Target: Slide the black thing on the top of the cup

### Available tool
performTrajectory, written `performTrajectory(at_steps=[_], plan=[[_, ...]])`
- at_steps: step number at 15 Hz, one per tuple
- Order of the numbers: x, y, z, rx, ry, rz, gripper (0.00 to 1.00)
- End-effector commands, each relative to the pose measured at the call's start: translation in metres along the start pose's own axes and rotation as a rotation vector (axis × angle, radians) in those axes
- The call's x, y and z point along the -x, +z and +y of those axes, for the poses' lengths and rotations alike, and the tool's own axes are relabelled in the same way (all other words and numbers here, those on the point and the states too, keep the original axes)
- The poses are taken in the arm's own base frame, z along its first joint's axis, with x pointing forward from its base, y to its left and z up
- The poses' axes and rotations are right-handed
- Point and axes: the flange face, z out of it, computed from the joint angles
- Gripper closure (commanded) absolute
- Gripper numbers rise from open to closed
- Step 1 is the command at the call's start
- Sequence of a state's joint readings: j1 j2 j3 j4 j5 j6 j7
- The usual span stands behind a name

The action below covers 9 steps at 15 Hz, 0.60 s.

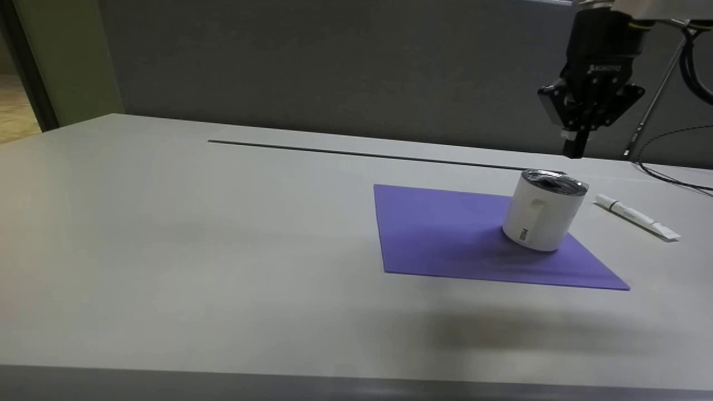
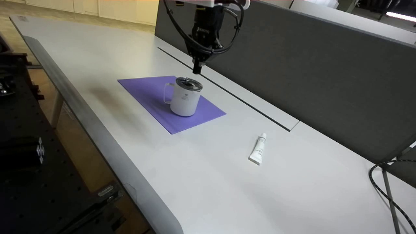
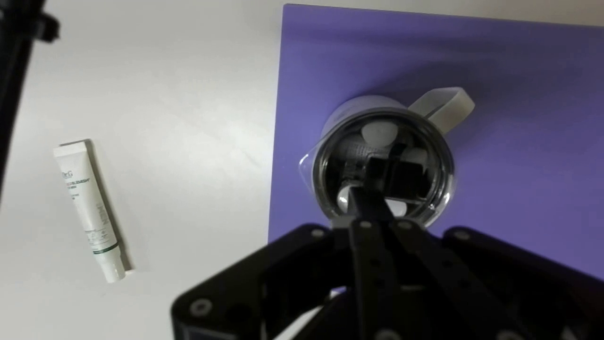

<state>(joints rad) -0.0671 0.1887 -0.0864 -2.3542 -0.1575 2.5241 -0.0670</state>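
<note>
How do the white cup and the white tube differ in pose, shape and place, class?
Pose: the cup stands upright, while the tube lies flat.
Shape: the cup is broad and round with a handle; the tube is slim, with one flattened end.
Place: the cup is on the purple mat; the tube is on the table, off the mat.
Shared: both are white with small printed marks.

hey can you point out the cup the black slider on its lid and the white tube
Cup [image 2: 185, 104]: in an exterior view, middle of its white side.
Black slider [image 3: 405, 179]: in the wrist view, its top face.
White tube [image 3: 88, 200]: in the wrist view, its printed middle.
</note>
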Motion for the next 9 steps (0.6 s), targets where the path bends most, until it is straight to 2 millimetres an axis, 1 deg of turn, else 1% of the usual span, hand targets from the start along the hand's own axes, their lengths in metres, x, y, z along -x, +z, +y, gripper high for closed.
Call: performTrajectory(at_steps=[1,9], plan=[[0.002,0.007,-0.007,0.015,0.03,0.008,1.0],[0.001,0.026,-0.015,0.027,0.016,0.007,1.0]])
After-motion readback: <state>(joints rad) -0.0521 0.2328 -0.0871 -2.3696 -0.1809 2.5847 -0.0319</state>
